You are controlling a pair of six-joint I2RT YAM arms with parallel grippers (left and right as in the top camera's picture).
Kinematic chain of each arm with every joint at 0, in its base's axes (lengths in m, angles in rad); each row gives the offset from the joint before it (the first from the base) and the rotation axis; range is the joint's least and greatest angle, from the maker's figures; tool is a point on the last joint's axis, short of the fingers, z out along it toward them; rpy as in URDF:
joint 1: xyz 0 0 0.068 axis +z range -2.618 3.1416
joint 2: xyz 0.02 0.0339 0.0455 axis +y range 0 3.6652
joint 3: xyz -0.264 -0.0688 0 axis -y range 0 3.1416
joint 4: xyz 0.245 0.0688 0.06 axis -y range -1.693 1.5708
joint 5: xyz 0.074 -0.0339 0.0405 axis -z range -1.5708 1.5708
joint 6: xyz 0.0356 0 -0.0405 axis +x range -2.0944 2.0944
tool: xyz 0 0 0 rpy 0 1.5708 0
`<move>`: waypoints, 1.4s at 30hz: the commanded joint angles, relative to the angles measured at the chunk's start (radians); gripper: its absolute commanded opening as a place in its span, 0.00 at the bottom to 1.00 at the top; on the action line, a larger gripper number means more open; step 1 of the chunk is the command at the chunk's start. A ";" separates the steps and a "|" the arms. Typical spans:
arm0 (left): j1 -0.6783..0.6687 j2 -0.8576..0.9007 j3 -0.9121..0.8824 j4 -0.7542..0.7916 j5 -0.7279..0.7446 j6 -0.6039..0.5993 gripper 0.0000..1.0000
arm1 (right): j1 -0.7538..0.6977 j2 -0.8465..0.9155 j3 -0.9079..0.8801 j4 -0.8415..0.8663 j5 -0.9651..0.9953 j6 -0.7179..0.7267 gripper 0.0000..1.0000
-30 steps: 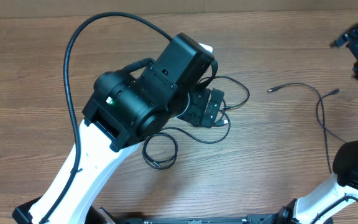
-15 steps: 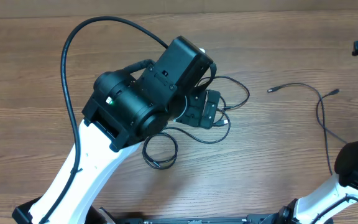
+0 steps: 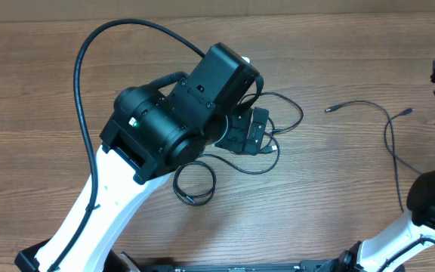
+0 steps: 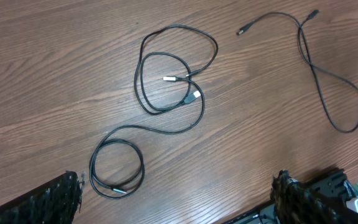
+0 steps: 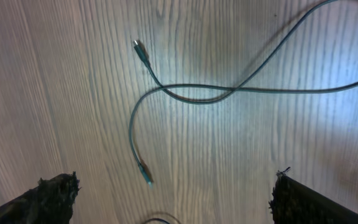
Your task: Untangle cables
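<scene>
A: Surface?
B: Wooden table (image 3: pixel 338 174), brown, grain running left-right in the overhead view. Even light, soft shadows.
A: Anything past it?
B: One pale strip (image 3: pixel 353 6) along the far edge; can't tell wall or floor. Right wrist view is washed out, bluish.

On my table (image 3: pixel 338 196) the bunched cables (image 4: pixel 190 98) lie left, with the single cable (image 4: pixel 309 59) well apart to their right.

A tangle (image 4: pixel 191 98) of thin black cord lies flat on the wood, its overlapping loops ringing two silver-tipped plugs, a small coil trailing off, while well apart a separate cable (image 4: pixel 316 71) crosses itself twice.
</scene>
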 commanded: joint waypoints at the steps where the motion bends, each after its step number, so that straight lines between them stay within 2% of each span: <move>1: 0.004 -0.006 0.014 0.009 -0.036 -0.014 1.00 | -0.008 0.013 -0.073 0.011 0.007 0.129 1.00; 6: 0.004 -0.006 0.014 0.006 -0.114 -0.013 1.00 | -0.009 0.013 -0.198 0.032 -0.011 0.415 1.00; 13: 0.004 -0.006 0.014 0.016 -0.126 -0.013 1.00 | -0.009 0.013 -0.334 0.172 0.049 0.420 1.00; 16: 0.004 -0.005 0.014 0.026 -0.156 -0.014 0.99 | -0.009 0.013 -0.402 0.244 0.049 0.427 0.96; 24: 0.004 -0.005 0.014 0.026 -0.174 -0.013 1.00 | -0.021 0.014 -0.557 0.398 0.051 0.606 0.95; 29: 0.004 -0.005 0.014 0.027 -0.173 -0.014 0.99 | -0.022 0.027 -0.630 0.536 0.057 0.605 0.94; 42: 0.005 -0.003 0.014 0.036 -0.174 -0.014 1.00 | -0.017 0.129 -0.645 0.527 0.043 0.605 0.86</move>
